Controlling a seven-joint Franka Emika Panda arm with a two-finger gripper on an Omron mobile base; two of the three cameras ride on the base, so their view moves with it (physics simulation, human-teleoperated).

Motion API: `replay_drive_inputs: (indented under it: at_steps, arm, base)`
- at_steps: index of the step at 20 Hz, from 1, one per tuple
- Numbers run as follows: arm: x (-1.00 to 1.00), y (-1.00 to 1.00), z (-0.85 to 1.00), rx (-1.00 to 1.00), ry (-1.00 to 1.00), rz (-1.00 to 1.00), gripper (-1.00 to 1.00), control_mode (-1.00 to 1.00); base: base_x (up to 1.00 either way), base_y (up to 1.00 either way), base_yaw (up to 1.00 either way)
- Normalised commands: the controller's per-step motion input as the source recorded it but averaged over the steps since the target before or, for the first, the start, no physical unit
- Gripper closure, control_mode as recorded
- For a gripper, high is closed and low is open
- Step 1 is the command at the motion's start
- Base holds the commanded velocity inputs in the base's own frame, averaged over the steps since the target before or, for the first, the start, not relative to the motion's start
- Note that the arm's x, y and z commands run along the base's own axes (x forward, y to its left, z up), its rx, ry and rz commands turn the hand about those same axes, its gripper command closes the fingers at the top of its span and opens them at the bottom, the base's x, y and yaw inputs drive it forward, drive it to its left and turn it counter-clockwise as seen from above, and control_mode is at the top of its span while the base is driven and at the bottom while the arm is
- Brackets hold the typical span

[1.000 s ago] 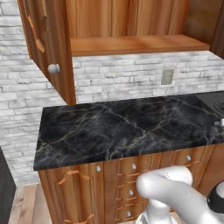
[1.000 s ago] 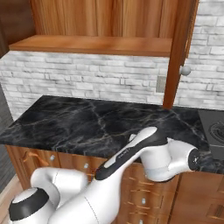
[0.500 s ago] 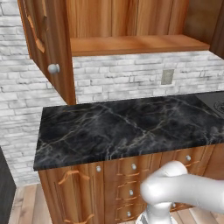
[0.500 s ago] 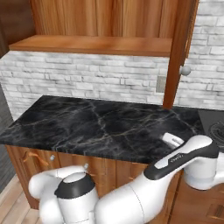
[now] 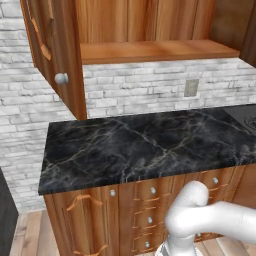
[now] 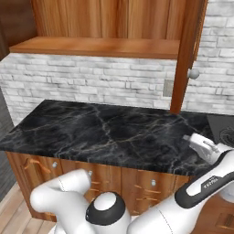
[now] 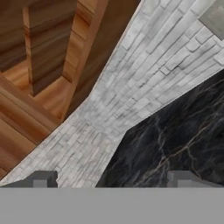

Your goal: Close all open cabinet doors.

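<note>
Two cabinet doors stand open over a black marble counter (image 5: 145,145). The left cabinet door (image 5: 52,50) swings out toward the camera in the left base view, round silver knob (image 5: 61,78) near its lower edge, arch carving on its face. The right cabinet door (image 6: 188,55) is seen edge-on in the right base view, its knob (image 6: 194,73) pointing right, its lower end above the back of the counter. Between them, the cabinet interior sits exposed, with a wooden shelf (image 6: 96,47) above a white brick backsplash (image 5: 150,90) and a grey wall outlet (image 5: 191,87). The gripper (image 6: 201,144) hovers low over the counter's right end, near a stove burner (image 6: 226,135), well below the right door. In the hand view its finger tips (image 7: 181,178) stand wide apart, holding nothing, touching nothing. Drawer fronts (image 5: 150,210) line the base below.
</note>
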Motion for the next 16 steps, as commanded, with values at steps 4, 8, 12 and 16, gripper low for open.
replay_drive_inputs:
  at_steps: [4,8,12,16]
  arm:
    - [0.00,-0.02,0.41,0.08,-0.02,0.00,-1.00,-1.00]
    - [0.00,-0.02,0.18,0.12,0.00,-0.08,-1.00,-1.00]
    - [0.00,0.00,0.01,0.14,-0.01,-0.10,-1.00,-1.00]
    - [0.00,0.00,0.20,0.18,0.00,-0.11,-1.00,-1.00]
  base:
    - [0.00,0.00,0.00]
    - [0.00,0.00,0.00]
    - [0.00,0.00,0.00]
    - [0.00,0.00,0.00]
